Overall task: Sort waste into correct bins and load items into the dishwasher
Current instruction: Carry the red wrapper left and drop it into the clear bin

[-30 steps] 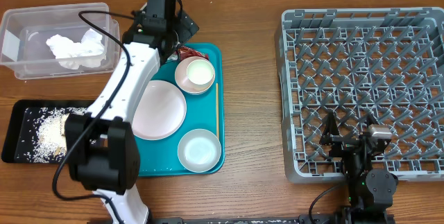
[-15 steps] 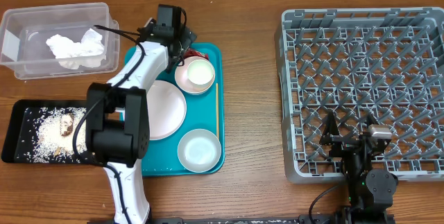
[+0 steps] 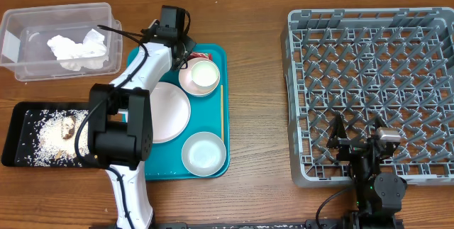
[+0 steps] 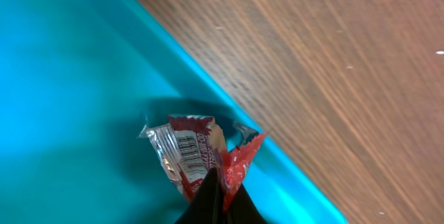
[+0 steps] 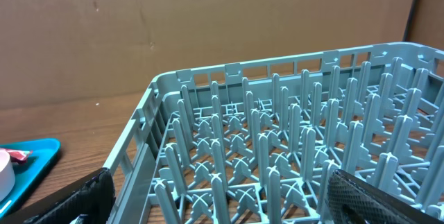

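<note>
Overhead view: the left arm reaches toward the upper left of the frame. The left gripper sits at the upper edge of a teal tray, right at the red wrapper. A cup, a large plate and a bowl sit on the tray, leaving much of it bare. A clear tub holding napkins sits at upper left. A black tray with rice crumbs sits at lower left. Bare table separates the teal tray from the grey dish rack on the right. The right gripper hangs over the rack's lower edge.

Left wrist view: the left gripper is clenched on the red wrapper, pinching its crumpled end. The wrapper lies just inside the teal tray's raised rim, which runs diagonally. Open table lies beyond it.

Right wrist view: the right gripper is spread wide and holds nothing. One of its dark fingers shows at each lower corner. The dish rack fills the space ahead, its far wall across the middle of the frame. A corner of the teal tray shows at far left.
</note>
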Available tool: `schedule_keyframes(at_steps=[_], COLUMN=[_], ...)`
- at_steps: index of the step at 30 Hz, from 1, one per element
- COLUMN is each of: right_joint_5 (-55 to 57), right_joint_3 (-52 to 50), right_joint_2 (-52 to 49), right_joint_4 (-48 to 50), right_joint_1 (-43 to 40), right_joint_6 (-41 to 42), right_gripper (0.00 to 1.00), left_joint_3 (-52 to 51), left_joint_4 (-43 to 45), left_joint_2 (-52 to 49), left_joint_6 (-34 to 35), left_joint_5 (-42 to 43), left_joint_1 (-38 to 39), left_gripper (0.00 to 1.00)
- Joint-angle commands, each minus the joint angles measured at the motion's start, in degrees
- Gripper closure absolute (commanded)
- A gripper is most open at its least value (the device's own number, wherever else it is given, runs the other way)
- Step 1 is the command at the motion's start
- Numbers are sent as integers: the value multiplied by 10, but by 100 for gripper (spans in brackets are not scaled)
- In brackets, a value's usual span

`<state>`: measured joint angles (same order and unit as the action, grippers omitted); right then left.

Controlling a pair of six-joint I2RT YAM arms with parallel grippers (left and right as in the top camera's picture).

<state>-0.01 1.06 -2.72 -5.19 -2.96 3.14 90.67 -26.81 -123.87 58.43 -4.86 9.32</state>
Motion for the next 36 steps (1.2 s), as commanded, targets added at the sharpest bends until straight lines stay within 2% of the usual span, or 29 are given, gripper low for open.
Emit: schedule_keyframes(at_steps=[1, 6, 12, 19, 22, 23, 24, 25, 26, 27, 30, 31, 34, 36], right_joint_5=[-1, -1, -1, -1, -1, -1, -1, -1, -1, -1, -1, -1, -1, -1], right_joint_3=[-6, -6, -6, -6, -6, -6, -6, -6, -6, -6, -6, -6, -6, -6], right_joint_2=[5, 5, 5, 5, 5, 5, 5, 5, 5, 5, 5, 5, 5, 5], right_joint_4=[3, 4, 3, 4, 4, 4, 3, 3, 3, 3, 3, 3, 3, 3], right_joint_1=[-1, -1, -1, -1, -1, -1, -1, -1, -1, -1, -1, -1, -1, -1], right_joint_6=[-2, -2, -2, -2, -2, -2, -2, -2, -2, -2, -2, -2, -2, -2], right_gripper=[0, 0, 0, 0, 0, 0, 0, 0, 0, 0, 0, 0, 0, 0], left_joint_3=[3, 3, 3, 2, 2, 2, 2, 2, 2, 2, 2, 2, 2, 2], left_joint_4=[-11, -8, 2, 21, 53, 62, 83, 90, 94, 94, 87, 87, 78, 40], left_joint_2=[56, 159, 248, 216, 180, 167, 139, 129, 119, 113, 109, 112, 127, 162], left_joint_6=[-17, -17, -17, -67, -84, -88, -90, -91, -94, -101, -109, -109, -109, -109], left_joint_5=[0, -10, -111, -212, -205, -202, -194, -188, -181, -177, -177, -176, -156, -83], left_joint_1=[-25, -61, -120, -207, -240, -248, -262, -267, -272, -276, -285, -287, -289, -289], left_gripper=[96, 96, 96, 96, 96, 92, 80, 72, 54, 31, 6, 0, 0, 0])
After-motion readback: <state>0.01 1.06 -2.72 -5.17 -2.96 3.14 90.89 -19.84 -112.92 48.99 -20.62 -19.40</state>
